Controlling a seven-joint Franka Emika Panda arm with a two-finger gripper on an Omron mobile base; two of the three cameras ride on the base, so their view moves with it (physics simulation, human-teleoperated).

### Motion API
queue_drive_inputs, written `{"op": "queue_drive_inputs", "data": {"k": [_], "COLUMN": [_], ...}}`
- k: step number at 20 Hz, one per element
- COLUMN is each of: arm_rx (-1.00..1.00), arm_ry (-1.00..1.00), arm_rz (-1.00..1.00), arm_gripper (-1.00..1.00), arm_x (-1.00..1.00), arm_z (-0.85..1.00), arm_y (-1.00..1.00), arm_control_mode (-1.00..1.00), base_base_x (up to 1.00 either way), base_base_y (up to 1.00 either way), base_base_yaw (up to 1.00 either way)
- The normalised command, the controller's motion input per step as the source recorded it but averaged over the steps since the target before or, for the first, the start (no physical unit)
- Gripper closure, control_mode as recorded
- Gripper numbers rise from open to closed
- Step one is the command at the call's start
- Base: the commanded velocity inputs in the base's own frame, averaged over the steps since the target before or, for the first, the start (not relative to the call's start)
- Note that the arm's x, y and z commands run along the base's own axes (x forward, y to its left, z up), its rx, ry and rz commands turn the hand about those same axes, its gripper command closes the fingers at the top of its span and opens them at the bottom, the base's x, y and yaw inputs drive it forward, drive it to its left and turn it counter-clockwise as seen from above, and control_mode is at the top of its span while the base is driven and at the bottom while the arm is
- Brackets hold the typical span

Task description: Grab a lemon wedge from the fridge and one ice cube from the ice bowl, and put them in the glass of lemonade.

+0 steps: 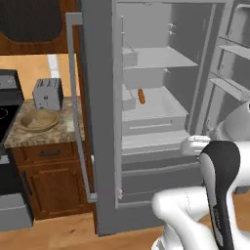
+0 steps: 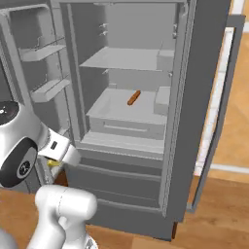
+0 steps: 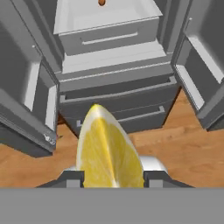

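the fridge (image 1: 146,97) stands with both doors swung wide, which looks right for a fetch from inside it: the shelves are bare apart from an orange-brown elongated item (image 1: 141,96) lying on a middle shelf, and that is not what the task asks for. the lemon wedge (image 3: 109,153) is already out of the fridge, pinched between the two fingertips of the gripper (image 3: 111,177), flesh side toward the hand camera and its pointed end standing up past the tips; in the right base view a sliver of yellow shows at the hand, low in front of the open fridge. so the gripper is closed on the wedge, which sits right in it rather than ahead of it. the ice bowl (image 1: 39,120) waits on the tabletop (image 1: 63,133) to the left, beside the toaster (image 1: 47,93), well apart from the hand; carrying the wedge there seems the next concern.
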Motion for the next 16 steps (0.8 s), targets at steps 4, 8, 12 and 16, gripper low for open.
{"op": "queue_drive_inputs", "data": {"k": [4,8,12,16], "arm_rx": [0.0,0.0,0.0,0.0], "arm_ry": [0.0,0.0,0.0,0.0], "arm_rz": [0.0,0.0,0.0,0.0], "arm_gripper": [1.0,1.0,1.0,1.0], "arm_x": [0.0,0.0,0.0,0.0], "arm_z": [0.0,0.0,0.0,0.0], "arm_y": [0.0,0.0,0.0,0.0], "arm_control_mode": [1.0,1.0,1.0,1.0], "base_base_x": [-0.84,-0.4,0.3,1.0], "base_base_y": [1.0,1.0,1.0,0.87], "base_base_yaw": [0.44,0.75,0.43,-0.19]}}
